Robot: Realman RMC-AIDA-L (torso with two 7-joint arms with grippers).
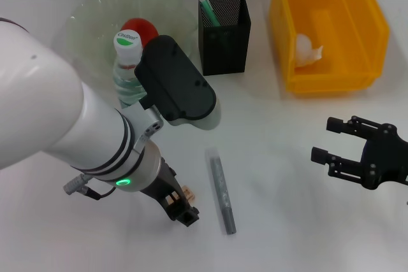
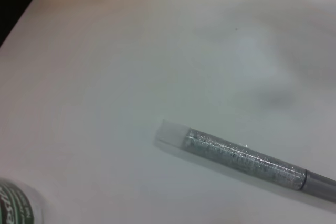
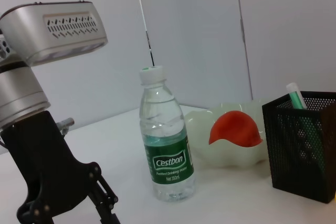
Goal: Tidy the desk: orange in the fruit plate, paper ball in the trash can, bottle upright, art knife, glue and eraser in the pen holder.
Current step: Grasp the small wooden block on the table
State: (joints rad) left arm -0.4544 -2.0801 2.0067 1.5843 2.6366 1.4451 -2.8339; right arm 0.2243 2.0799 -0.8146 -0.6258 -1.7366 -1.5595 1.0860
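My left gripper (image 1: pixel 180 208) is down at the table near the front, and a small tan thing (image 1: pixel 186 191), perhaps the eraser, shows at its tip. A grey glittery stick (image 1: pixel 221 189) lies just to its right; it also shows in the left wrist view (image 2: pixel 241 157). The bottle (image 1: pixel 127 62) stands upright behind my left arm. The orange (image 1: pixel 141 28) lies in the glass fruit plate (image 1: pixel 83 17). The black mesh pen holder (image 1: pixel 224 27) holds a green-tipped item (image 1: pixel 208 9). The paper ball (image 1: pixel 306 49) lies in the yellow bin (image 1: pixel 331 74). My right gripper (image 1: pixel 324 139) hovers open and empty at the right.
In the right wrist view the bottle (image 3: pixel 165 150), the plate with the orange (image 3: pixel 236 129) and the pen holder (image 3: pixel 304 150) stand in a row. My left arm's wrist housing (image 1: pixel 175 81) overhangs the area between the bottle and the pen holder.
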